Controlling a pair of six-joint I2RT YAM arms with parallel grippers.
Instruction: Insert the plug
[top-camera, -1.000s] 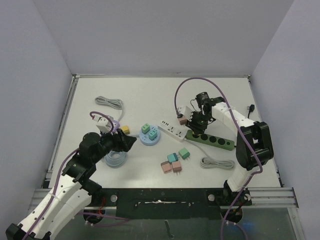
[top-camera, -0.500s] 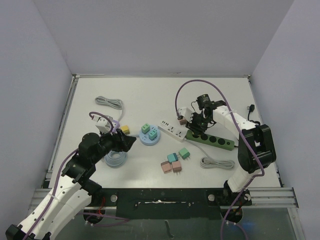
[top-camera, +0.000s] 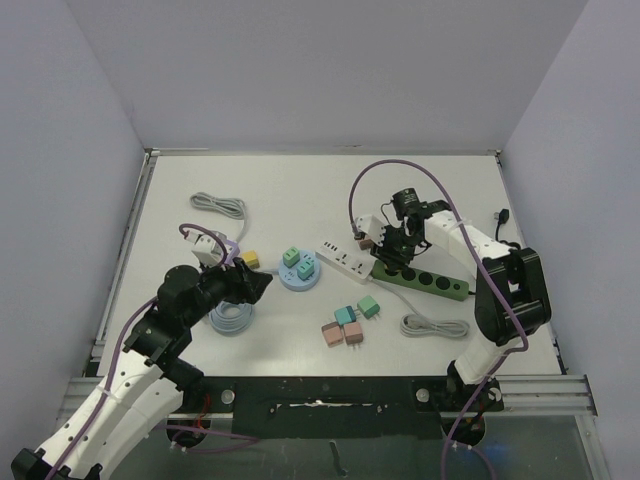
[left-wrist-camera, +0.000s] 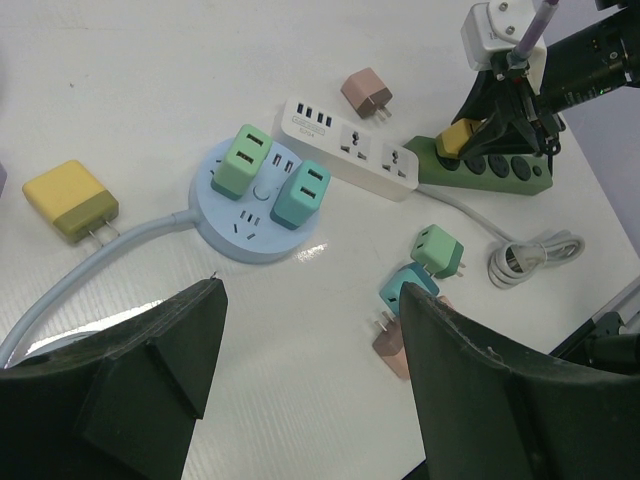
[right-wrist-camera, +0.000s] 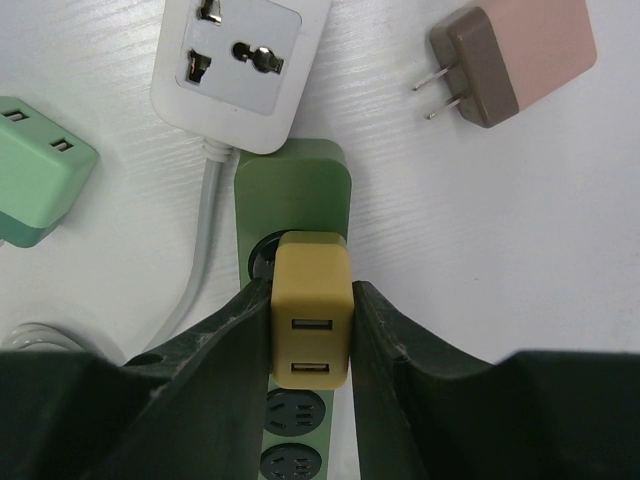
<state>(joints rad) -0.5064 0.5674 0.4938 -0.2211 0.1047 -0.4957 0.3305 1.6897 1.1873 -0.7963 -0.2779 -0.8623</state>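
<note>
Since a second ago the right arm's wrist has barely moved, while the left arm and every loose piece lie where they did.

Nearest, at the lower left, the left gripper hangs above the table with its jaws spread wide and nothing between them. Its wrist view looks down past both fingers onto the round blue socket hub. Beside that gripper lies a coiled pale blue cord.

At lower centre four loose plugs are grouped: a green plug, a teal plug and two pink plugs. A grey cable bundle lies to their right.

Further up, the hub carries a green adapter and a teal adapter, with an olive-yellow plug just left of it. The white power strip runs diagonally at mid-frame, and the green power strip starts at its right end.

The right gripper points down at that end of the green strip. In its wrist view both fingers press the sides of the yellow plug, which stands on the strip's end socket with its USB face up. Whether it is fully seated cannot be told. A brown plug lies just beyond.

Farthest, a second grey cable lies at the upper left.
</note>
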